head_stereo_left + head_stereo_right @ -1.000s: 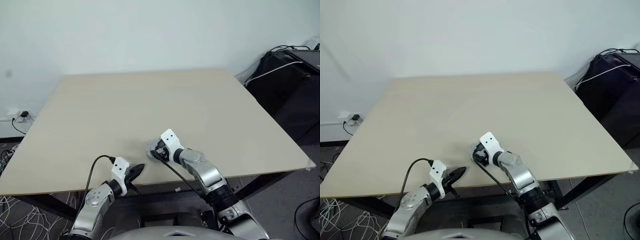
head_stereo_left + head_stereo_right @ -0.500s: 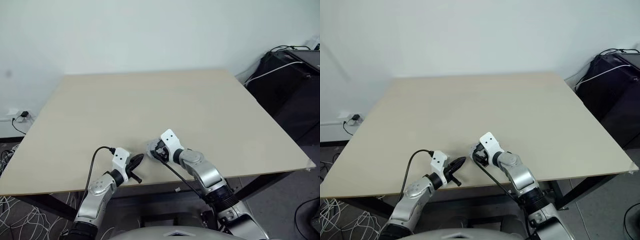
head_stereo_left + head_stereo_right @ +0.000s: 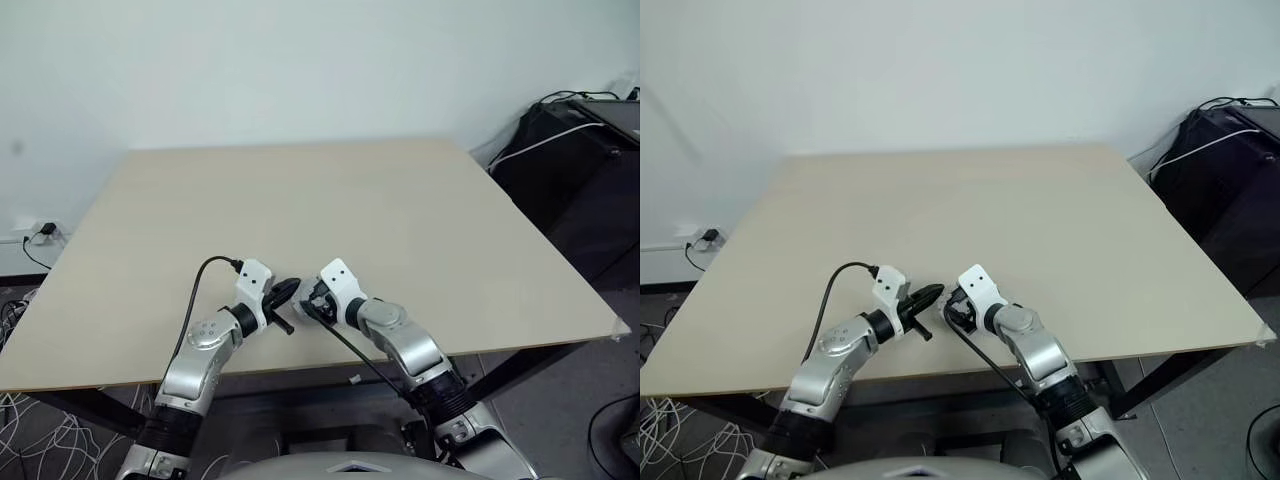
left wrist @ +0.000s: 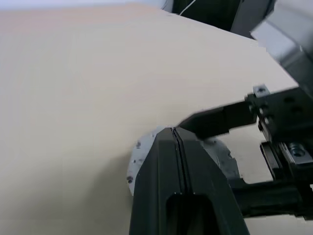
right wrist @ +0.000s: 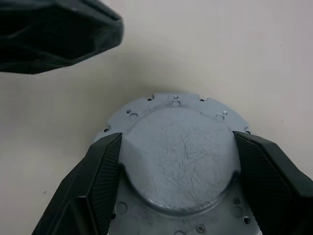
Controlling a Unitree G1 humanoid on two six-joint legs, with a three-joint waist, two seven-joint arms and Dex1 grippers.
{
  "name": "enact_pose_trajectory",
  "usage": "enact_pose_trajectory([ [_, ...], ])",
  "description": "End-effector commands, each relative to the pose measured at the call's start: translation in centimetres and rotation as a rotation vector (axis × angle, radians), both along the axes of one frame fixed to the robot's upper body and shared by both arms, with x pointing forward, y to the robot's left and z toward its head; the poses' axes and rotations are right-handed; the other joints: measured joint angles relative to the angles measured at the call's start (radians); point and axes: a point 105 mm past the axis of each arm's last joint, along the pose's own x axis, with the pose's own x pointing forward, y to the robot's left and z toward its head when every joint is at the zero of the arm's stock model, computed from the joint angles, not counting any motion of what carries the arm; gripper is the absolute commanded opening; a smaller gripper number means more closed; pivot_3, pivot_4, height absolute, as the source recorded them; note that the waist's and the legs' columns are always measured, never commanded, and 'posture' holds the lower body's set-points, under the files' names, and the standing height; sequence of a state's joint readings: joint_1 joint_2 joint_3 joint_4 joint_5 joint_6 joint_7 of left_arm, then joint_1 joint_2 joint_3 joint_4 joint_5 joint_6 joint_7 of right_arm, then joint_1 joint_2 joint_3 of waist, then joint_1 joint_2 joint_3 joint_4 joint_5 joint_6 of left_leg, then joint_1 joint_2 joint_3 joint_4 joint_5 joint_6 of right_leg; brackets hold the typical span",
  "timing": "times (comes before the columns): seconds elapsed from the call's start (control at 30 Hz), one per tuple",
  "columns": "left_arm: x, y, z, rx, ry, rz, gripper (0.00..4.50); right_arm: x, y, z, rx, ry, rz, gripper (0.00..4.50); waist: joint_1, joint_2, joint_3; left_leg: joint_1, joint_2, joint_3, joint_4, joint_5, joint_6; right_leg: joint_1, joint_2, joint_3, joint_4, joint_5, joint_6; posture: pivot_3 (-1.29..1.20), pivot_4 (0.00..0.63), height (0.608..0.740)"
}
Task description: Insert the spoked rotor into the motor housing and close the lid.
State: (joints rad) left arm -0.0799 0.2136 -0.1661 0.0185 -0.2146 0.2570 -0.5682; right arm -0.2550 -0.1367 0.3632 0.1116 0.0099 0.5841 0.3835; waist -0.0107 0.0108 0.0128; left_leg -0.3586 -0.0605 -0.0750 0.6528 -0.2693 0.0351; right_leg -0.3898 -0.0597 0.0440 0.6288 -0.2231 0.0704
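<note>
On the pale wooden surface, near its front edge, the right claw grips the silvery-grey domed round metal lid by its sides. The left claw, fingers pressed together, points at it from just left.

**Room / backdrop**

Plain white wall behind. Light wood table on dark legs. Black equipment with white cable at right. Wall socket and tangled white cables on floor, left.
</note>
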Motion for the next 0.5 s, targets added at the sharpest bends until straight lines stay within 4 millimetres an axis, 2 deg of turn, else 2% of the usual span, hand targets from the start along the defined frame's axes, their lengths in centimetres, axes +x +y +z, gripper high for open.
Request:
enact_pose_trajectory([
  [0.03, 0.6, -0.1, 0.8, 0.012, -0.031, -0.013, 0.0, -0.8, -1.9, -2.7, -0.107, 0.068, -0.041, 3.21, 0.0, 0.0, 0.0, 0.0, 0.0, 0.0, 0.0, 0.0, 0.0, 0.0, 0.0, 0.0, 0.0, 0.0, 0.0, 0.0, 0.0, 0.74],
  [0.27, 0.3, -0.5, 0.6, 0.011, -0.023, -0.033, 0.0, -1.3, -2.4, -3.4, -0.157, 0.105, -0.028, 3.21, 0.001, -0.001, -0.001, 0.0, 0.0, 0.0, 0.0, 0.0, 0.0, 0.0, 0.0, 0.0, 0.0, 0.0, 0.0, 0.0, 0.0, 0.74],
  [0.5, -0.6, 0.3, 0.1, 0.004, -0.012, -0.002, 0.0, -1.1, -3.1, -3.8, -0.178, 0.138, -0.081, 3.21, 0.001, 0.0, -0.002, 0.0, 0.0, 0.0, 0.0, 0.0, 0.0, 0.0, 0.0, 0.0, 0.0, 0.0, 0.0, 0.0, 0.0, 0.74],
])
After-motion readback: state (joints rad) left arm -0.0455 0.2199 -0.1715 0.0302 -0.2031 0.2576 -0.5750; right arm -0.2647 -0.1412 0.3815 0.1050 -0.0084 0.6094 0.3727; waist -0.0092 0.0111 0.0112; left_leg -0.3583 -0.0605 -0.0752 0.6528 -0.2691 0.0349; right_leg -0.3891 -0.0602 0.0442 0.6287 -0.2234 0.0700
